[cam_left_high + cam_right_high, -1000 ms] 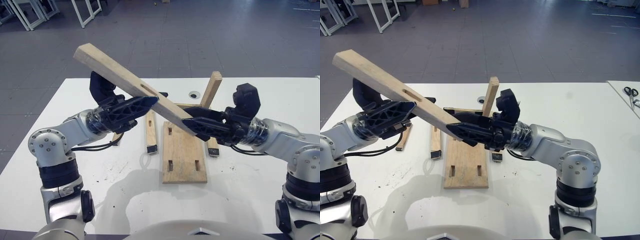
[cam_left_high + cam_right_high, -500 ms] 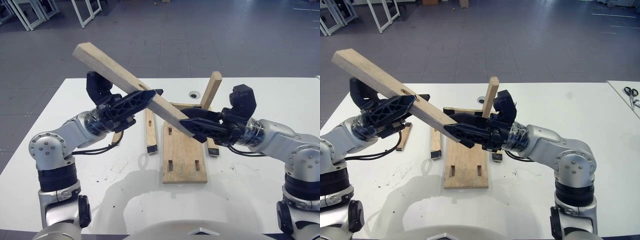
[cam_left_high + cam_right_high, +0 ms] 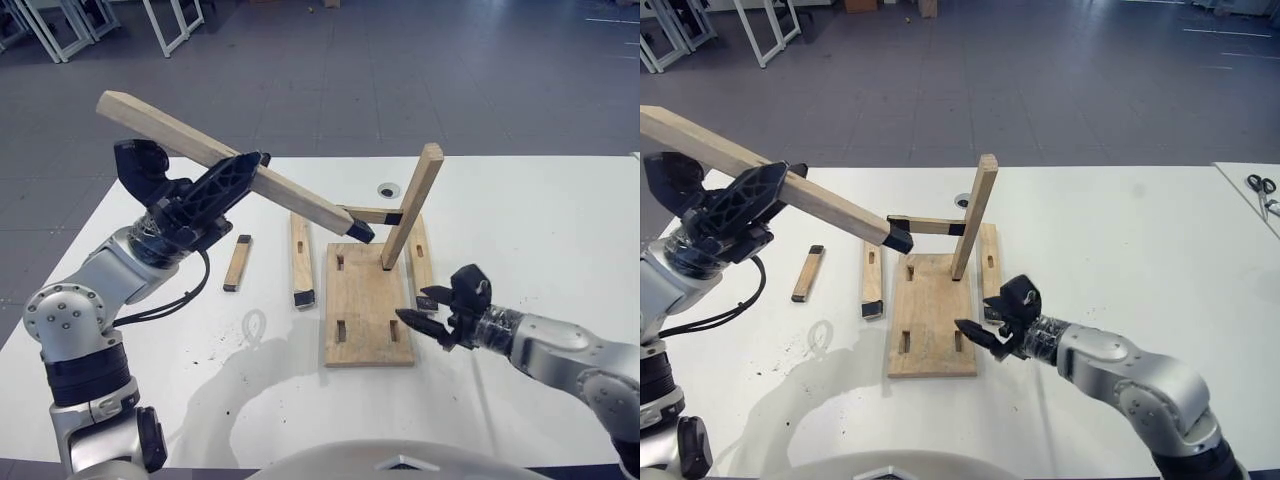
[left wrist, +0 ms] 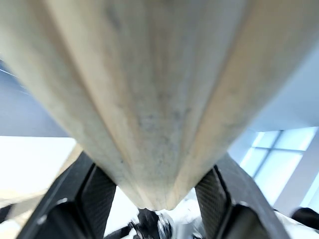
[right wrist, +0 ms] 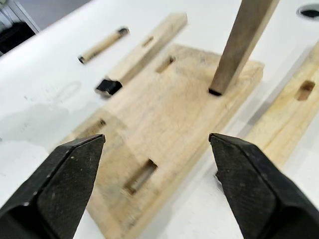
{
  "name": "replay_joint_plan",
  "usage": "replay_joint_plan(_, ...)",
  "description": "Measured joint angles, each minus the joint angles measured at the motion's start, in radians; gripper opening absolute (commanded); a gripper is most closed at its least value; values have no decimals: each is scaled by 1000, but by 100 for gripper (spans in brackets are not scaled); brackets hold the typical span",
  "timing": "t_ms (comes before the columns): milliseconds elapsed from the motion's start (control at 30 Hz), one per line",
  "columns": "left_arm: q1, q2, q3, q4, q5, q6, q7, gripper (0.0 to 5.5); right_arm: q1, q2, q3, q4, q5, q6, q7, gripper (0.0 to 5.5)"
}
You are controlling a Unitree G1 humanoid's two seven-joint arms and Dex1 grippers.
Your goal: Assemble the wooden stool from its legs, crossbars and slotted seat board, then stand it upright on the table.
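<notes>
The slotted seat board lies flat on the white table. One leg stands upright in its far right slot, with a crossbar sticking out to the left. My left gripper is shut on a long leg held tilted in the air, its black-tipped lower end beside the crossbar's free end. My right gripper hovers open and low at the board's right edge, holding nothing. In the right wrist view the open fingers frame the board.
A loose leg lies left of the board and another to its right. A short crossbar lies farther left. There is a round hole in the table behind the stool parts, and scissors at the far right.
My right gripper has let go of the long leg and dropped to the board's right edge. The left arm has swung the leg left and higher, its lower end now by the crossbar.
</notes>
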Motion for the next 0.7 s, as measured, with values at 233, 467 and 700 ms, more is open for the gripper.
replay_joint_plan(233,-29,-29,-50,-18,168,-98,50,206,-14,-19,188,59,-303,-80,85,386)
replay_joint_plan(467,-3,11,-108,-62,357,-144,-71,206,-56,-61,230,121,-421,-168,232,386)
replay_joint_plan(700,137,200,-247,-72,681,-218,-358,206,-27,-297,130,233,-487,-346,520,386)
